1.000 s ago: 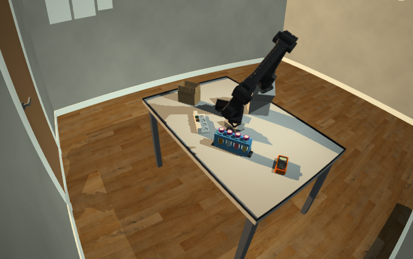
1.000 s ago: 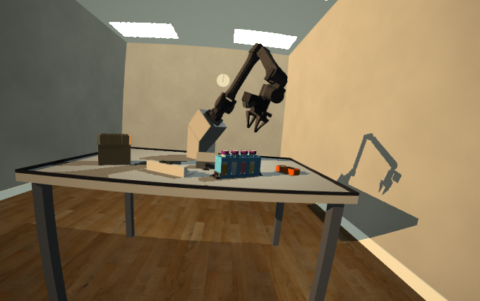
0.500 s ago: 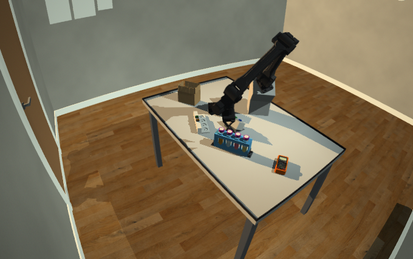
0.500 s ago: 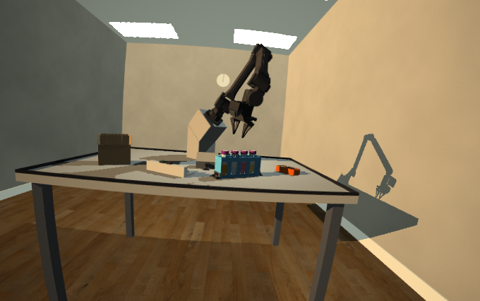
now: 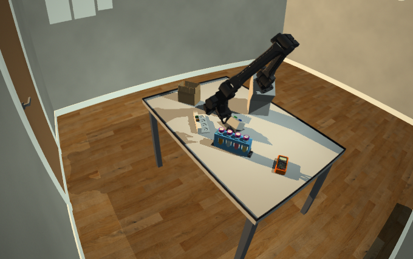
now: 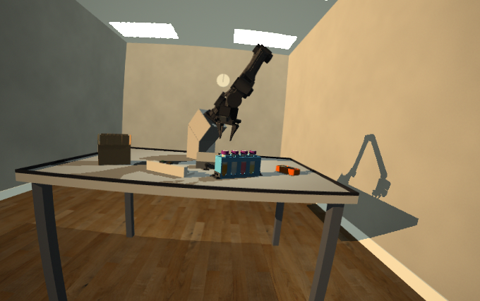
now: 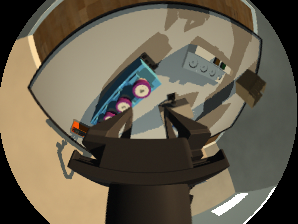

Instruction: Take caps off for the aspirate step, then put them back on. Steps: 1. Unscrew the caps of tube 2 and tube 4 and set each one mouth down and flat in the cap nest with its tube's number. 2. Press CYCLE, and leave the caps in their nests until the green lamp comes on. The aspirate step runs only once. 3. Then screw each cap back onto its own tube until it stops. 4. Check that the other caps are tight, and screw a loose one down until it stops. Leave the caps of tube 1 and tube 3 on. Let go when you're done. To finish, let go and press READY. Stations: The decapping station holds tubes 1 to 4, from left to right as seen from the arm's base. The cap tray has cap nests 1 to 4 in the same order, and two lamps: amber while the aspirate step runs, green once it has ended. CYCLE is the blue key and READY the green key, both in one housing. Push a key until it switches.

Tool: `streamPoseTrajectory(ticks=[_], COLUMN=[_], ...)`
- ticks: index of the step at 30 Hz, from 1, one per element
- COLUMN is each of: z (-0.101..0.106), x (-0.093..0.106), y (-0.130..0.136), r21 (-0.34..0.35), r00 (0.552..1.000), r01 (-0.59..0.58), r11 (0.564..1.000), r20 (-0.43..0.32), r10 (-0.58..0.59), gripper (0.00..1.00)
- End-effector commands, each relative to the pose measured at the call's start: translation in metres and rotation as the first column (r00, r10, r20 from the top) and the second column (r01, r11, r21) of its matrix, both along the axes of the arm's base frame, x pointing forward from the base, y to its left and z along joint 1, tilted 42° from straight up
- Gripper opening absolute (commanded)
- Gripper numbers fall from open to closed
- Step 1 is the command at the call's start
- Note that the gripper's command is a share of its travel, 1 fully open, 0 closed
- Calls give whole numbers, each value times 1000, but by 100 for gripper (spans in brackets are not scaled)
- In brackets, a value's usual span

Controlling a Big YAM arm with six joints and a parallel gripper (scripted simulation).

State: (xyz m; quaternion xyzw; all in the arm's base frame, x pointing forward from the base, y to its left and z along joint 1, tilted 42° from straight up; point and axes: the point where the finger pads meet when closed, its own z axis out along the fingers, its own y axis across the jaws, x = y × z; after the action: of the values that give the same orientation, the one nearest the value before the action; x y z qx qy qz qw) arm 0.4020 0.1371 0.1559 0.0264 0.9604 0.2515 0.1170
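Top view: you've got a pale, dark-edged table [image 5: 259, 195] [image 6: 283, 184] [image 7: 90, 60] on a wood-plank floor [image 5: 146, 213] [image 6: 198, 266], grey wall [image 5: 152, 39] [image 6: 63, 88] behind, tan wall [image 5: 350, 61] [image 6: 371, 88] at far right. Blue decapping station [image 5: 232, 149] [image 6: 227, 158] [image 7: 150, 75] stands mid-table, four tubes upright in it, magenta caps [image 5: 229, 132] [image 6: 234, 152] [image 7: 141, 89] on all four. Contents, left to right: amber, pale, red, yellow. Cap tray [image 5: 199, 130] [image 6: 166, 168] [image 7: 202, 72] sits left of the station, nests uncovered; you can't tell the lamp state. Beige key housing [image 5: 234, 123] [image 6: 206, 156] [image 7: 184, 107] is behind the station, green and blue keys on top. Open cardboard box [image 5: 189, 95] [image 6: 114, 154] [image 7: 251, 90] at far left, inside not readable. Orange multimeter [image 5: 281, 164] [image 6: 293, 171] [image 7: 78, 126] lies to the right.

Exterior view: your end effector [image 5: 225, 120] [image 6: 225, 138] [image 7: 148, 110] hangs above the station, fingers parted, nothing gripped. Ceiling has two bright panels; a round clock [image 6: 223, 80] is on the back wall. Arm shadow falls on the right wall.

Wrist view: you see bare space between the parted fingers. Capped station at left, cap tray at upper right, box beyond it.
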Motion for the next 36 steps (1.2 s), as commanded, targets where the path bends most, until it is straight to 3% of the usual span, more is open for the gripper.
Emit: streamPoseTrajectory(ticks=[1, 6, 16, 19, 23, 26, 28, 36], z=[-13, -28, -61, -61, -76, -76, -65, -65], x=[8, 9, 4, 4, -1, -1, 10, 3], y=[-12, -25, -54, -54, -68, -68, -64, -63], r21=[-24, -37, -110, -111, -151, -171, -185, -177], r00=[989, 968, 862, 859, 805, 778, 760, 769], r01=[-116, -196, -372, -375, -425, -445, -451, -448], r11=[993, 980, 922, 920, 893, 879, 873, 876], r20=[85, 153, 328, 331, 388, 413, 433, 423], r10=[118, 199, 387, 390, 449, 474, 485, 479], gripper=[49, 49, 49, 49, 49, 49, 49, 49])
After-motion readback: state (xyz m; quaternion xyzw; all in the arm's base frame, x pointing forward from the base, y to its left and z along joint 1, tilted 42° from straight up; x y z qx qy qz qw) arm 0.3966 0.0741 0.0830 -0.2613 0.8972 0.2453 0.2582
